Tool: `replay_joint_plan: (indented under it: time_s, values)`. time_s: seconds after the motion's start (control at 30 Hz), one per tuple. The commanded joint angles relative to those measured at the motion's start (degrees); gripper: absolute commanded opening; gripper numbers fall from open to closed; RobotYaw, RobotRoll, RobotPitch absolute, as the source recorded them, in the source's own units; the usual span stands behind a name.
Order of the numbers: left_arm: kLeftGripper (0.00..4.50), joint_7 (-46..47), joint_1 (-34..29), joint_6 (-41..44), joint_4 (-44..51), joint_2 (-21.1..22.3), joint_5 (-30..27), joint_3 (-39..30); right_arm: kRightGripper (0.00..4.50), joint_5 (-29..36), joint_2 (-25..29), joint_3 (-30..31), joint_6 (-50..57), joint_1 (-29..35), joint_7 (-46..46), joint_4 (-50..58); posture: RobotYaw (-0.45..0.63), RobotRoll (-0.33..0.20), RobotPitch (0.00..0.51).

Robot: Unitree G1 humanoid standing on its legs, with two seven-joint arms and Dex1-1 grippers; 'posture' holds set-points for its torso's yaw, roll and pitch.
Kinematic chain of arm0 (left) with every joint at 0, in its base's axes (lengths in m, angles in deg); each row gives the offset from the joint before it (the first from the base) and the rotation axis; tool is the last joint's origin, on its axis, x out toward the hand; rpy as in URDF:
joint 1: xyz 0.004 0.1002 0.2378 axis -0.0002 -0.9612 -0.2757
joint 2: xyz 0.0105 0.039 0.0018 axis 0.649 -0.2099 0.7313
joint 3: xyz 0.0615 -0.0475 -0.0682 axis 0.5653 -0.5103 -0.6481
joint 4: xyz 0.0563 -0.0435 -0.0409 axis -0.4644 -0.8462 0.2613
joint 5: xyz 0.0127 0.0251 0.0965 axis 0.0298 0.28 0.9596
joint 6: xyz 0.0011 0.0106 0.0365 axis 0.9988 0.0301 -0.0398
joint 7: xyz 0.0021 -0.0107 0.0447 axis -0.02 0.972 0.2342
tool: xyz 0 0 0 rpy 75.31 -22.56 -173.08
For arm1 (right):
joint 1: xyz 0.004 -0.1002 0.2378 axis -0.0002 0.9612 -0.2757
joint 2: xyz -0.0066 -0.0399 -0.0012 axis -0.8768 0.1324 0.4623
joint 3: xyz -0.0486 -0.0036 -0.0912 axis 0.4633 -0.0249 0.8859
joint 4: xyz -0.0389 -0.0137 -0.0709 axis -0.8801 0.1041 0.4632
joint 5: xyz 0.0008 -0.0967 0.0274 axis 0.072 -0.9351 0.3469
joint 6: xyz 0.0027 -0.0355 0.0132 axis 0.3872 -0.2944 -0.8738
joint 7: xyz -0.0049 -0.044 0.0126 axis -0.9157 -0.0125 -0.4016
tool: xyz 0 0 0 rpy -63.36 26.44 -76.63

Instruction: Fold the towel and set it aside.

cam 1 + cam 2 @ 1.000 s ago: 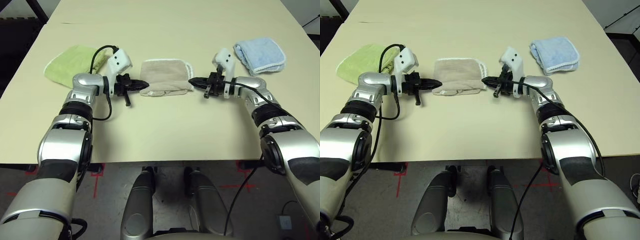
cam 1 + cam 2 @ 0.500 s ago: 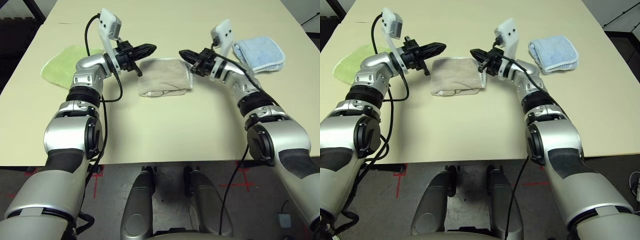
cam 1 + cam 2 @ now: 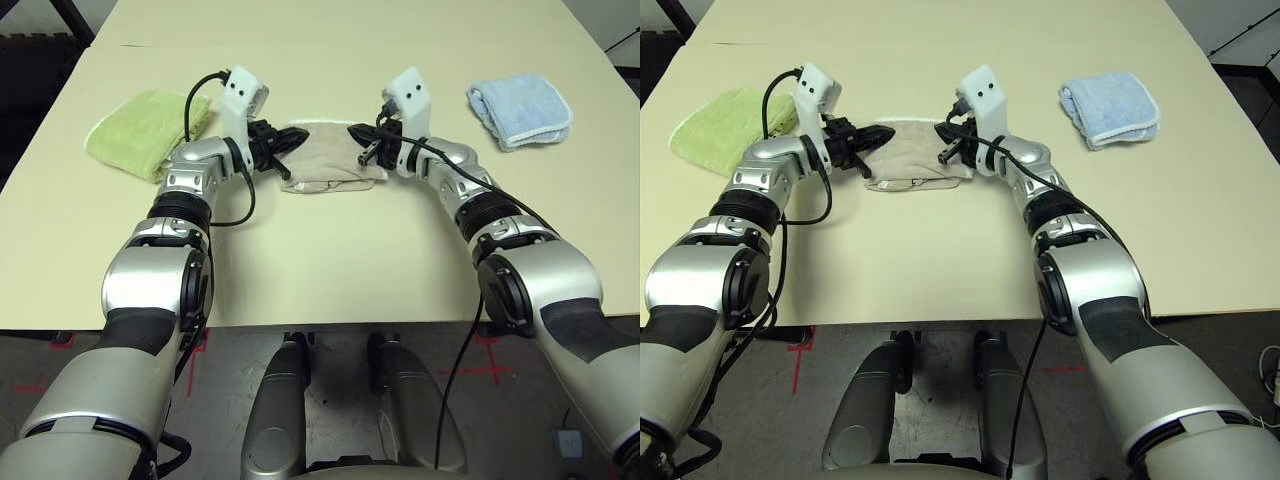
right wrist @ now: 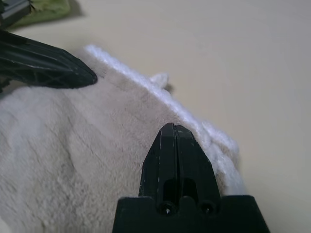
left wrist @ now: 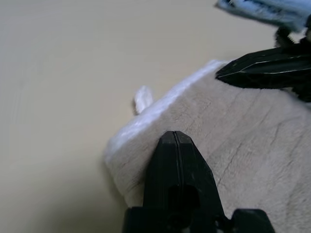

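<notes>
Cream tabletop (image 3: pixel 320 260) carries the folded beige towel (image 3: pixel 325 165) at upper centre of the head view, with a lime-green towel (image 3: pixel 140 130) far to its left and a light blue towel (image 3: pixel 520 108) far to its right. Since a second ago both arms have swung inward from the towel's sides, so the left gripper (image 3: pixel 296 138) and right gripper (image 3: pixel 356 131) now point at each other over its far edge. Both claws are fully closed and hold nothing, their tips over the cloth near the white edging; no lettering is legible.

No legible text or labels
</notes>
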Motion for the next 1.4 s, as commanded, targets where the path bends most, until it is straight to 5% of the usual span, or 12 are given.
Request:
replay_joint_plan:
  time_s: [0.03, 0.47, 0.73, 1.0, 1.1, 1.4]
  values:
    - [0.01, 3.55, -1.58, 0.77, -2.12, 0.54, 1.72, 0.51, 0.00, -1.14, 1.49, 0.24, 1.13, 3.23, 1.81, -1.95, 0.03, 0.000, 0.242]
    - [0.01, 0.74, -0.85, -0.07, -1.44, 1.46, -0.16, -0.90, 0.00, 0.95, 4.16, -1.58, -0.01, 3.96, -1.19, -0.27, 0.02, 0.000, 0.242]
    - [0.01, -19.44, 3.26, 4.67, 3.00, 6.37, -6.90, -5.37, 0.00, 12.72, 12.58, -9.25, 1.06, 5.42, -23.44, 8.76, 0.02, 0.000, 0.244]
    - [0.01, -34.96, -2.66, 8.26, 15.39, 12.77, -8.75, -2.56, 0.00, 17.82, 21.95, -6.49, 16.89, 14.22, -39.26, 26.96, 0.01, 0.000, 0.241]
    - [0.91, -36.73, -7.59, 3.60, 20.44, 13.66, -8.67, -1.59, 0.00, 18.68, 24.38, -4.03, 26.01, 17.58, -41.75, 33.17, 0.01, 0.000, 0.241]
    - [4.36, -39.58, -10.53, -2.61, 22.79, 14.24, -9.91, -0.75, 3.31, 15.17, 25.40, -0.41, 20.63, 18.40, -41.74, 32.68, 0.03, 0.000, 0.242]
